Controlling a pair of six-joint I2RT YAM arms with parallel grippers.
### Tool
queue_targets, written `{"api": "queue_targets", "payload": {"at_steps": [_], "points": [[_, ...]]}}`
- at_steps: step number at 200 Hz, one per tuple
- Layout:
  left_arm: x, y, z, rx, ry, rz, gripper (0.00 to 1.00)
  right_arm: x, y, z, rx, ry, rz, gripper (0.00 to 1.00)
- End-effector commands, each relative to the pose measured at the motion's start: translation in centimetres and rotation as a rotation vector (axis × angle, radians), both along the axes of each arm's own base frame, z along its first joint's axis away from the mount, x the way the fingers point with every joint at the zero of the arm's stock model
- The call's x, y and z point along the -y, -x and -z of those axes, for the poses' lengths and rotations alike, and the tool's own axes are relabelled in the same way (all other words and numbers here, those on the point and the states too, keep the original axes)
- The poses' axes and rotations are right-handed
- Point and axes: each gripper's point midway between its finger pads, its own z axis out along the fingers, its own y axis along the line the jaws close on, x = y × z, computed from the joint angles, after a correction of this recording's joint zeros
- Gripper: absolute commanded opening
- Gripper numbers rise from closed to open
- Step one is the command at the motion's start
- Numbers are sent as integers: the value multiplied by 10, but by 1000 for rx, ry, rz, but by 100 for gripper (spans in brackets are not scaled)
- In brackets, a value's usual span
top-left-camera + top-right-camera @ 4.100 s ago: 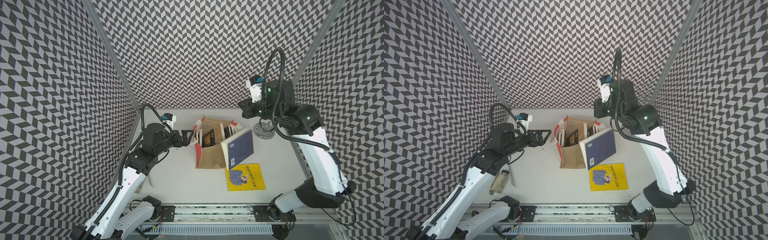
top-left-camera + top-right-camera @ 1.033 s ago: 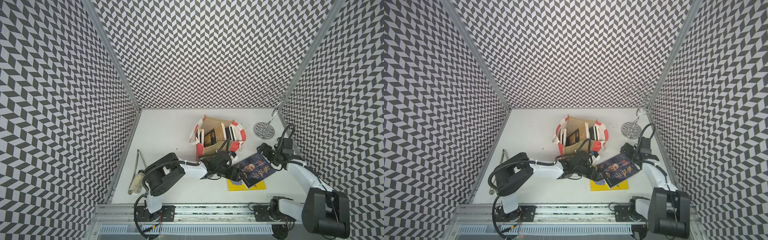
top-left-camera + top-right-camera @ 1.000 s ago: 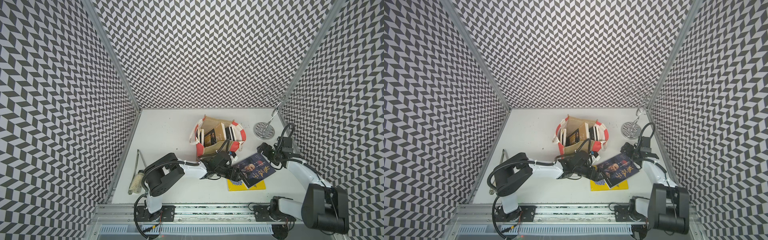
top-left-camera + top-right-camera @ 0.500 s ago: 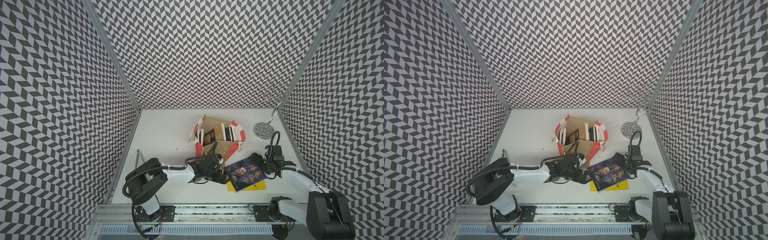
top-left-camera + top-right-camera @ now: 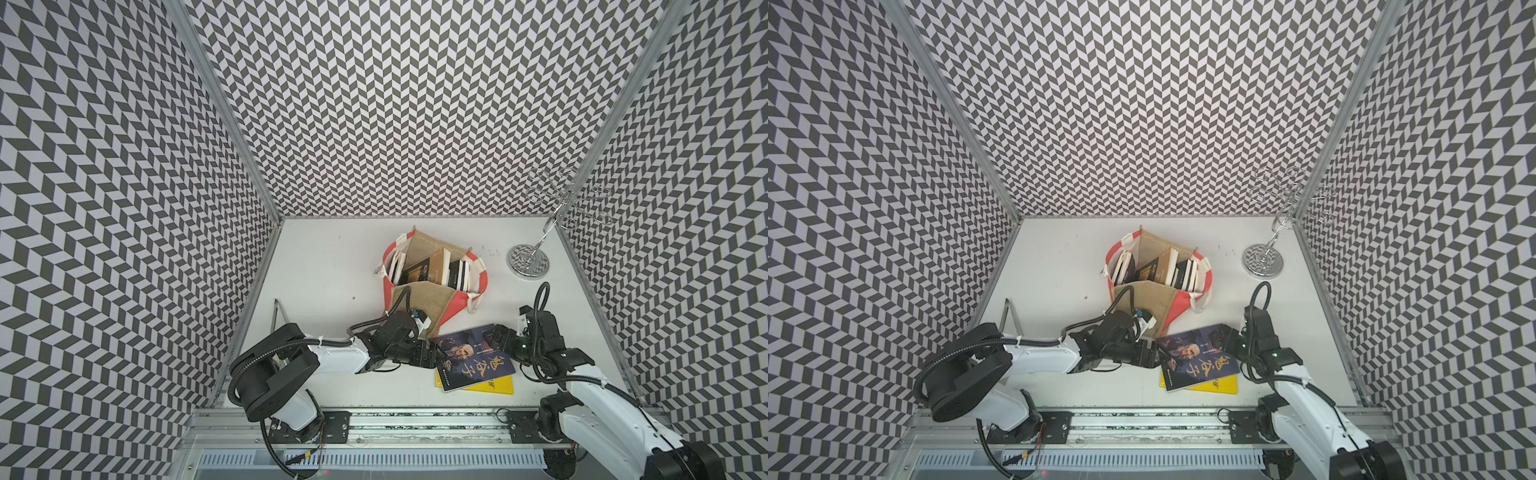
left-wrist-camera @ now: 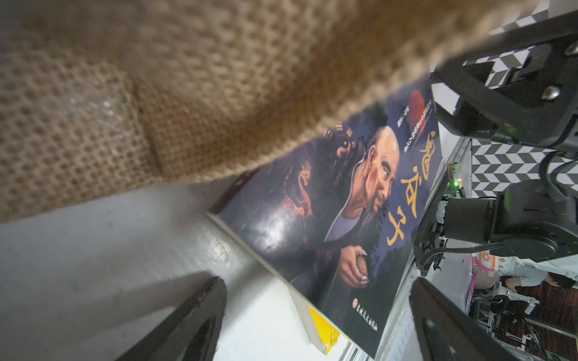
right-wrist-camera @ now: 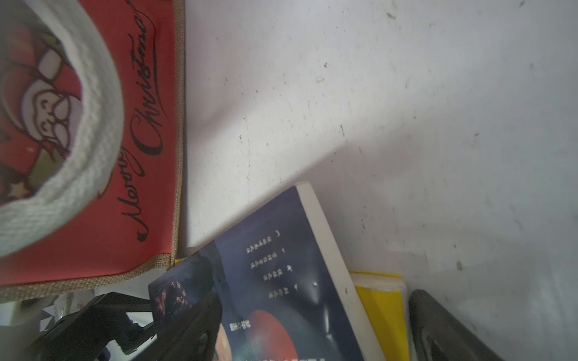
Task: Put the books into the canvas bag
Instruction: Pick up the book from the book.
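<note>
**Non-task items on my desk**

I log a white desk (image 5: pixel 332 266), scuffed with dark specks. A chrome wire stand (image 5: pixel 528 258) with looped arms occupies the far corner. Chevron-patterned walls (image 5: pixel 395 104) enclose three sides. A thin metal rod (image 5: pixel 275 314) lies along one side wall.

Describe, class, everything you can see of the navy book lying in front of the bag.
The navy book is a glossy paperback: a bald, bearded old man, a dragon, yellow characters and white page edges. It lies closed, face up and askew on the table, overlapping the yellow book, one corner by the bag. The open left hand and right hand flank it; contact is unclear.
</note>
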Motion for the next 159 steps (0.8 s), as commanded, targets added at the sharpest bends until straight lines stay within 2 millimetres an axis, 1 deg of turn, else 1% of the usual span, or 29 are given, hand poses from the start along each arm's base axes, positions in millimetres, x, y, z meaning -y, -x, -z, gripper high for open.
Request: {"api": "queue_targets", "payload": {"at_steps": [1, 25, 42, 50, 67, 88, 105, 114, 134, 159], "points": [[-5, 7, 14, -69, 20, -3, 90, -18, 12, 9, -42, -61, -56, 92], [-5, 1, 14, -68, 41, -17, 84, -22, 14, 9, -33, -54, -71, 92], [-7, -3, 18, -60, 21, -35, 82, -23, 15, 9, -31, -60, -75, 91], [-7, -4, 18, -57, 18, -42, 79, -23, 16, 9, -33, -62, -75, 91], [-8, -6, 14, -46, 19, -54, 64, -23, 16, 8, -30, -64, -74, 91], [-10, -12, -5, 2, 54, -89, 47, -24, 15, 5, -18, -66, -77, 91], [-10, -16, -19, 36, 70, -103, 29, -24, 13, 3, -12, -58, -79, 91], [-10, -18, -23, 54, 54, -109, 19, -24, 12, 1, -7, -54, -82, 91], [-14, -22, -30, 95, 19, -123, 1, -22, 7, -5, 15, -44, -75, 92], [-16, -23, -43, 137, 36, -114, 0, -20, -1, -18, 40, -19, -71, 93]]}}
